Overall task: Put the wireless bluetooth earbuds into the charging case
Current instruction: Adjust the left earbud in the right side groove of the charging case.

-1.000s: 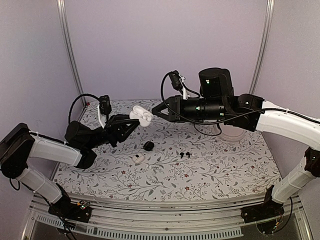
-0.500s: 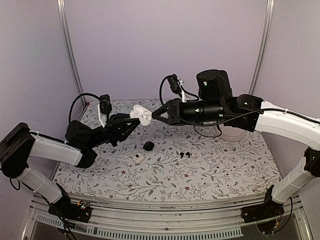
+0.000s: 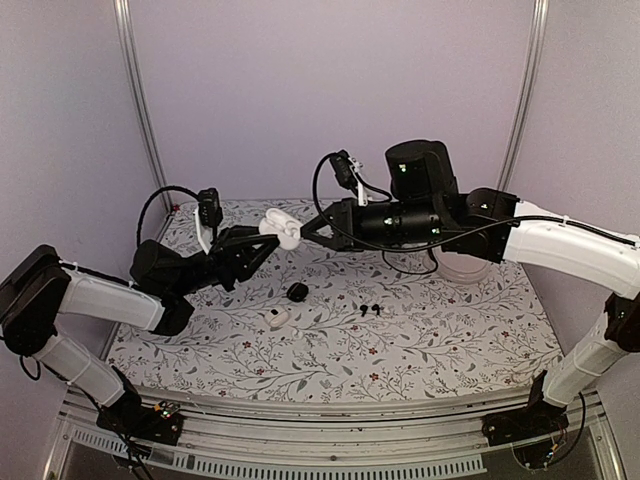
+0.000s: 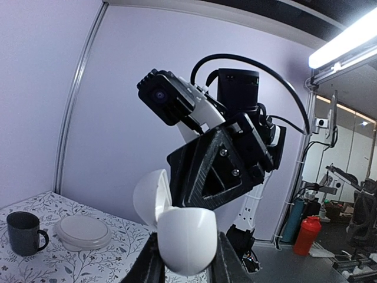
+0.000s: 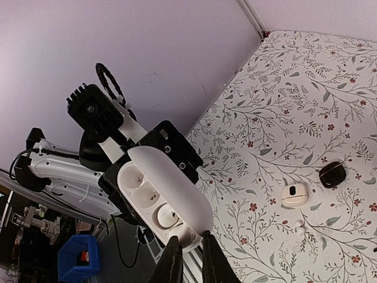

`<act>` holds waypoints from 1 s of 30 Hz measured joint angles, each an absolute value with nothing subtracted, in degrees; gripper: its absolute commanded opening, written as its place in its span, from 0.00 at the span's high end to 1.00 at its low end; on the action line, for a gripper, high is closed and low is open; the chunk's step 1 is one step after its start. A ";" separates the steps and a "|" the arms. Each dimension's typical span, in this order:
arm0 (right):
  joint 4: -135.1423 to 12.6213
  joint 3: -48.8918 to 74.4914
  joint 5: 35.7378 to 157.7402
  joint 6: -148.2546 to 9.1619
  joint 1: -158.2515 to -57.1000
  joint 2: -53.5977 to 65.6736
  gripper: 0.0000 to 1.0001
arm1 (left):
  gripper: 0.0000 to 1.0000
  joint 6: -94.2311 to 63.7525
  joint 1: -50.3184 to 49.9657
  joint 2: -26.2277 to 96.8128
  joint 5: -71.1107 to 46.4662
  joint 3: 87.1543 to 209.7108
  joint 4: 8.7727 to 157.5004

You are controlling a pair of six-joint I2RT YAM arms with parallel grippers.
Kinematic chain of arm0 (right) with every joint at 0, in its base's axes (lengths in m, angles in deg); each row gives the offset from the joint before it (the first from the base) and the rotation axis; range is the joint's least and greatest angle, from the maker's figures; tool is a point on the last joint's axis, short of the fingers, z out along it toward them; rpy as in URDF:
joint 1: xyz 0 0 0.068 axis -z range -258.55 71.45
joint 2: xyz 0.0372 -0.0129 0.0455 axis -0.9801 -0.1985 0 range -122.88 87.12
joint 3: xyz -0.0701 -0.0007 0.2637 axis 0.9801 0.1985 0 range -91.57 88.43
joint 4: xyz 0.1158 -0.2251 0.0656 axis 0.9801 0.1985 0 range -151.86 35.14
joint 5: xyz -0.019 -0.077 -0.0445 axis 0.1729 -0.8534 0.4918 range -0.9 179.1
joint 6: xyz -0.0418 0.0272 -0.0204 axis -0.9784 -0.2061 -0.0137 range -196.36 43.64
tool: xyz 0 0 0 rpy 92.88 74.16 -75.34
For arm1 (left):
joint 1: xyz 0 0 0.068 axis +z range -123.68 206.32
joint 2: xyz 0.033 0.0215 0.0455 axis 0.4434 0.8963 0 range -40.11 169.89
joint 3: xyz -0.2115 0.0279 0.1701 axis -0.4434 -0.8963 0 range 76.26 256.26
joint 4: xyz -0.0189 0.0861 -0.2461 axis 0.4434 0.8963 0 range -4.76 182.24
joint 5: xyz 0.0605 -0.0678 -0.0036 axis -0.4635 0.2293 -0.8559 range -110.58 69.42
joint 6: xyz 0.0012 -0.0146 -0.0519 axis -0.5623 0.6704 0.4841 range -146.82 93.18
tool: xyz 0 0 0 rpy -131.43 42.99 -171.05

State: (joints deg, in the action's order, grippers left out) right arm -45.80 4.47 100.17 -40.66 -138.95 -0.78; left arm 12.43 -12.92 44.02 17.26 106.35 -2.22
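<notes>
Lilac walls on three sides; floral-print table (image 3: 450, 330) below, both arms reaching to the middle above it.

Left hand (image 3: 262, 241) clamped tight on white charging case (image 4: 187, 240), held up off the table, lid flipped open, wells turned toward the other arm.

Right hand (image 5: 188, 256) nose-to-nose with the case, fingers drawn in to a narrow slit right at its near rim. Cannot tell whether anything sits pinched between them; view crowded by the tips.

Inside the case, from the right wrist view: two wells. Nearer one showing a white rounded shape, probably a white earbud (image 5: 166, 217), seated or nearly so. Farther one looking bare, only contacts at the bottom.

Down on the table: black earbuds (image 3: 370, 309) as a loose pair, well apart from both hands; round black case (image 3: 297, 291) near them; small white piece (image 3: 277, 317) just beside that, too small to name.

Judged progress: roughly midway on the white set, one bud in or going in, second well left to fill. Black pair untouched, black case not yet picked up.
</notes>
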 measured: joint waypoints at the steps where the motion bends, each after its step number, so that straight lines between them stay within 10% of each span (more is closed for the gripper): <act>1: -45.76 4.38 100.12 -40.81 -138.97 -0.84 0.87 | 1.00 12.43 -12.88 44.02 17.22 106.35 -2.20; 30: -39.03 -0.43 92.21 -50.27 -143.04 -4.06 0.82 | 1.00 14.44 -12.27 44.02 15.01 107.40 -2.20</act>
State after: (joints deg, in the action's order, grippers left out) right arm -39.03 -0.43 92.21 -50.27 -143.04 -4.06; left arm 14.44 -12.27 44.02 15.01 107.40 -2.20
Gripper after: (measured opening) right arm 0.135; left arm 0.235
